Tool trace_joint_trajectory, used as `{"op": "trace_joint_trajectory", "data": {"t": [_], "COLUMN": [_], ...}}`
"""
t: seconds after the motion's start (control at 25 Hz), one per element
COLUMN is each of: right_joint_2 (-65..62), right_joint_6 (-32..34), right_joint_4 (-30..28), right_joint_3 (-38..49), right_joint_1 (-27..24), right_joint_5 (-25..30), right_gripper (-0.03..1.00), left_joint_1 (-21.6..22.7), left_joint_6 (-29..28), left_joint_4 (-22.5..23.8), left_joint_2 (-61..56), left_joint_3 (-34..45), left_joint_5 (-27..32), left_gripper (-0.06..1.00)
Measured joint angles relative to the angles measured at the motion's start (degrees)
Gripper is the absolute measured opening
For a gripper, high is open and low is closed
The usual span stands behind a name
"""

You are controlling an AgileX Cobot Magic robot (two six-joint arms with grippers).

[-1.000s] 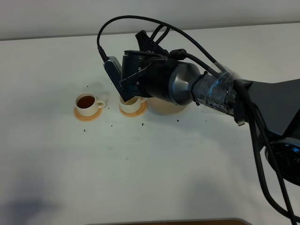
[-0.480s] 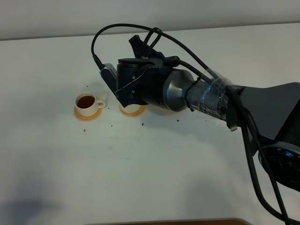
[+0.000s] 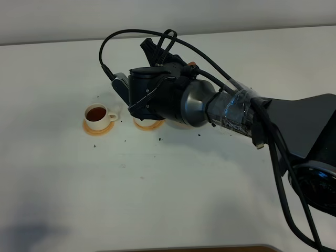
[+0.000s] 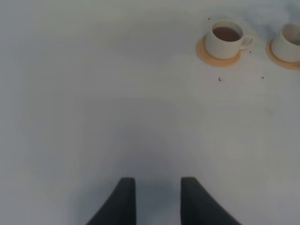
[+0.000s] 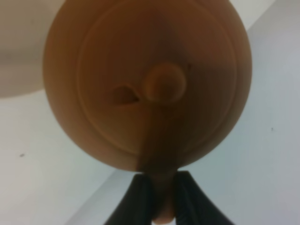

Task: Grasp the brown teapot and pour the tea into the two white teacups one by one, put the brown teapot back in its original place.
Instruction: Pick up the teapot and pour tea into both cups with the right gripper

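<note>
Within the right pincer (image 5: 163,200), pinched tight, sits the handle of the knob-lidded brown teapot (image 5: 140,56); left pincer (image 4: 158,199) gapes empty.

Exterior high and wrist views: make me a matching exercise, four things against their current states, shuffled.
1 brown teapot
2 left hand
3 left teacup
4 right teacup

A holds dark tea
B open, empty
C gripped at its handle by the right hand
D largely hidden behind the right arm in the exterior view

Pairs: 1-C, 2-B, 3-A, 4-D
</note>
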Motion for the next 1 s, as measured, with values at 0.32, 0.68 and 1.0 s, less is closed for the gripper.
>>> {"op": "trace_joint_trajectory", "data": {"t": [0.32, 0.68, 1.0], "right_joint_2": [0.18, 0.18, 0.18], "right_joint_6": [-1.93, -2.20, -3.10], "right_joint_4": [-1.63, -2.98, -4.80], "right_joint_3": [0.00, 0.00, 0.00], "right_joint_1": [0.59, 0.65, 0.89], "right_joint_5": [-0.51, -1.27, -2.90], "right_gripper": [0.13, 0.13, 0.13], "left_joint_1": [0.00, 0.00, 0.00], "left_joint_6": [0.00, 0.00, 0.00], "left_joint_4": [0.00, 0.00, 0.00], "left_joint_2": [0.00, 0.00, 0.00], "left_joint_3": [0.00, 0.00, 0.00], "left_joint_5": [0.00, 0.00, 0.00], "left_gripper": [0.28, 0.28, 0.28]}}
